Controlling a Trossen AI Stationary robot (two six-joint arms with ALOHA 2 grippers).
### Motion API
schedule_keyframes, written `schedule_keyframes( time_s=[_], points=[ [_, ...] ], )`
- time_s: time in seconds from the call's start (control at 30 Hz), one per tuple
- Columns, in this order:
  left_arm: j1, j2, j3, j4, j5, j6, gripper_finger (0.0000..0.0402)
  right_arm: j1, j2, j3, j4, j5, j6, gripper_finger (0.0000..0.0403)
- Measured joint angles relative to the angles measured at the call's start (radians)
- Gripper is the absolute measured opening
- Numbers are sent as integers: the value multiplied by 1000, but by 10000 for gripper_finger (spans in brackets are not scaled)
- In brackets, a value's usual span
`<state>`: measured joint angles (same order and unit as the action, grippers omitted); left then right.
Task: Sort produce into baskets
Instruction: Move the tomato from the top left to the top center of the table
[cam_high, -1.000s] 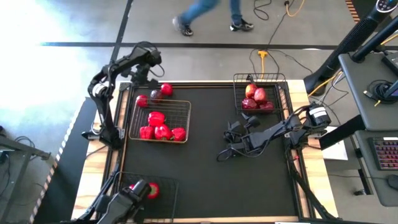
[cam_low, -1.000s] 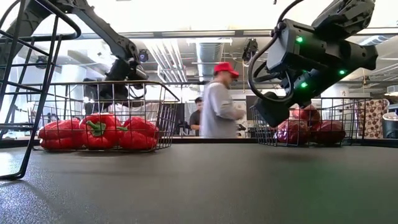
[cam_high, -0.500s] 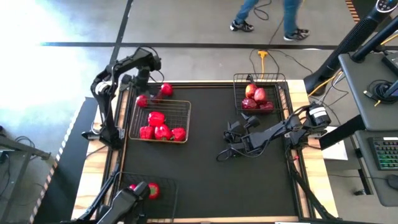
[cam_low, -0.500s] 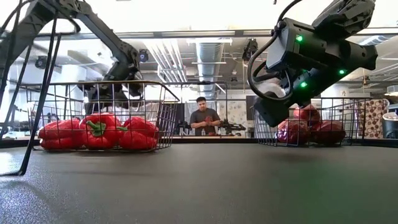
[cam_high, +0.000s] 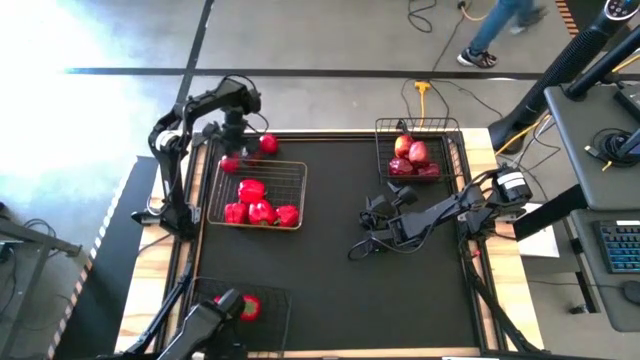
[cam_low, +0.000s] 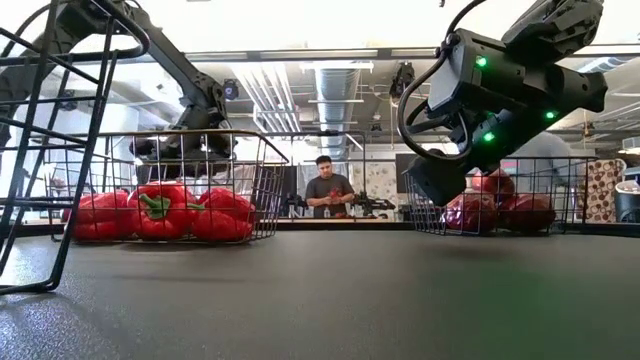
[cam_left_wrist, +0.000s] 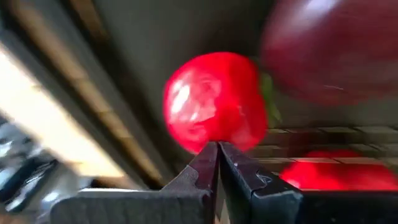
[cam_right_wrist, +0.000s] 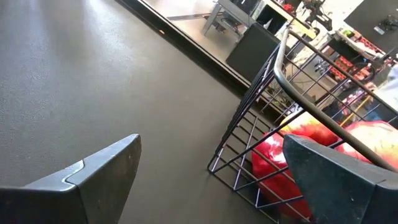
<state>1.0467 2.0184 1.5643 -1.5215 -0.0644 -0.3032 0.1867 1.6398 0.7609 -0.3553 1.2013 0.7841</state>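
My left gripper (cam_high: 233, 140) is shut at the table's far left, behind the pepper basket (cam_high: 301, 172). Its fingertips (cam_left_wrist: 217, 144) point at a loose red tomato (cam_left_wrist: 211, 102) on the table (cam_high: 228, 163). A dark maroon apple (cam_high: 250, 152) and another red fruit (cam_high: 268, 143) lie beside it. Several red peppers (cam_high: 255, 205) lie in that basket. The far-right basket (cam_high: 381, 126) holds apples (cam_high: 412, 155). The near-left basket (cam_high: 278, 296) holds at least two red pieces of produce. My right gripper (cam_high: 365, 228) hangs open and empty above mid-table. My left gripper's shut fingertips (cam_left_wrist: 210, 155) stand right at the near side of the loose tomato, coming at it from above and behind. I cannot tell whether they touch it.
The table's middle and near right are bare black mat (cam_high: 400, 300). The pepper basket's far wall (cam_low: 200, 135) stands just in front of my left gripper (cam_low: 185, 150). A person sits in the room beyond (cam_low: 328, 185); another walks past the far edge (cam_high: 495, 25).
My left gripper has come down and a little toward the near edge, onto the loose fruit behind the pepper basket, staying shut. The near-left basket has shifted slightly. A person has walked rightward past the far edge.
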Motion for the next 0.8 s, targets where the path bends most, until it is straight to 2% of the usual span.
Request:
schedule_keyframes(
  time_s=[0.07, 0.2, 0.33, 0.4, 0.5, 0.57, 0.73, 0.8],
  points=[
    [1, -1, 7, 29, 76, 23, 0, 0, 0, 0, 2, 0, 0, 384],
    [-1, 1, 33, 98, 162, 50, 0, 0, 0, 0, 3, 0, 0, 384],
    [-16, 1, 129, 134, 178, 69, 0, -1, 0, 0, 6, 0, 0, 384],
    [-29, 1, 192, 126, 150, 76, 0, -1, 0, 0, 6, 0, 0, 384],
    [-42, -1, 269, 41, 5, 64, 0, -1, 0, 0, 6, 0, 0, 384],
    [-34, 1, 288, -35, -33, 46, 0, -1, 0, 0, 6, 0, 0, 384],
    [-12, -1, 208, -47, -9, 21, 0, -4, 0, -3, 13, 1, 0, 384],
    [-3, 8, 162, -49, -46, 8, 0, -4, 0, -11, 25, 0, -1, 384]
  ],
)
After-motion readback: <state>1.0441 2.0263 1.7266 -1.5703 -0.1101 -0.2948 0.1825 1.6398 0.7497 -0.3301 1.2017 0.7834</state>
